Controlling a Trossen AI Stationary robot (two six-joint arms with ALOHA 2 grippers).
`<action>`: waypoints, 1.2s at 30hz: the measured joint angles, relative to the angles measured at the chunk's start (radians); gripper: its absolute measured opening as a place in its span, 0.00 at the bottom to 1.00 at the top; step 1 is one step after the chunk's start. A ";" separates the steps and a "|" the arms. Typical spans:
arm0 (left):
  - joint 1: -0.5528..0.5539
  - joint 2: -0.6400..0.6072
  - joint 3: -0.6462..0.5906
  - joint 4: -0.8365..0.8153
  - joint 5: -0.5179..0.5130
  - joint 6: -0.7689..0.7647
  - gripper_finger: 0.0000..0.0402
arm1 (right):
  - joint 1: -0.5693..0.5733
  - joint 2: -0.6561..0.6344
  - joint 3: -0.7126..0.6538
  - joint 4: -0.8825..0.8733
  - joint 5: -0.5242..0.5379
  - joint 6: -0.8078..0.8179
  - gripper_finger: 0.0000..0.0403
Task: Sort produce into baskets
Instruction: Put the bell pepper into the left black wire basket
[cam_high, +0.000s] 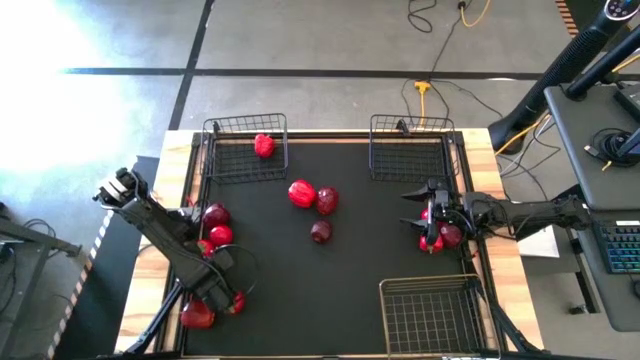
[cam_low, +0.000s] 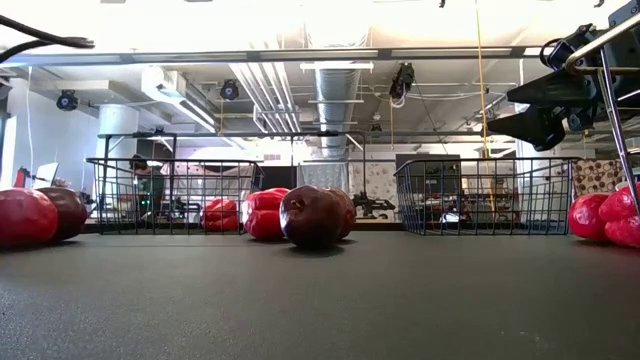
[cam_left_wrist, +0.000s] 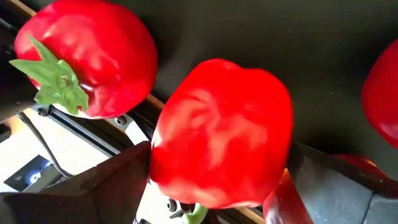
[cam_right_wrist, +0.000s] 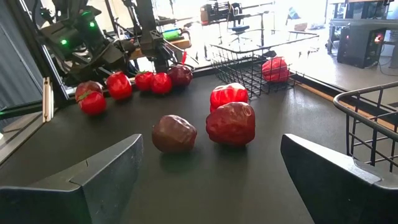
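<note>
While our left gripper (cam_high: 222, 290) sits low at the near left corner of the black table mat (cam_high: 350, 280), we judge the step in hand to be picking one piece from the cluster there. In the left wrist view a glossy bright red pepper (cam_left_wrist: 221, 134) lies between its two dark fingers (cam_left_wrist: 106, 186), which stand wide on either side; whether they press on it we cannot tell. A round red tomato with a green top (cam_left_wrist: 84, 59) lies just beside it.

Our right gripper (cam_high: 425, 212) hovers by the right edge with jaws spread and empty, next to a small heap of red pieces (cam_high: 440, 236).

Two black wire-mesh baskets stand at the far left (cam_high: 245, 148) and far right (cam_high: 410, 148) corners, and a brass-coloured one at the near right (cam_high: 432, 312). Only the far left one holds anything: a single red pepper (cam_high: 264, 146). Mid-mat lie another red pepper (cam_high: 302, 193) and two dark maroon round fruits (cam_high: 327, 200) (cam_high: 320, 232).

Sorting has barely begun, we reckon. Next we would need the left fingers to close firmly on the pepper, lift it clear of its neighbours, and carry it to the far left basket.
</note>
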 joint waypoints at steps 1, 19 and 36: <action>-0.001 0.000 -0.008 0.002 0.001 -0.004 0.86 | 0.000 0.000 0.000 0.000 0.000 0.000 0.93; -0.003 0.002 -0.007 -0.055 -0.046 0.009 0.71 | 0.000 0.000 0.000 0.000 0.000 0.000 0.93; 0.148 -0.015 0.339 -0.358 -1.012 0.133 0.71 | 0.000 0.000 0.000 0.000 0.000 0.000 0.93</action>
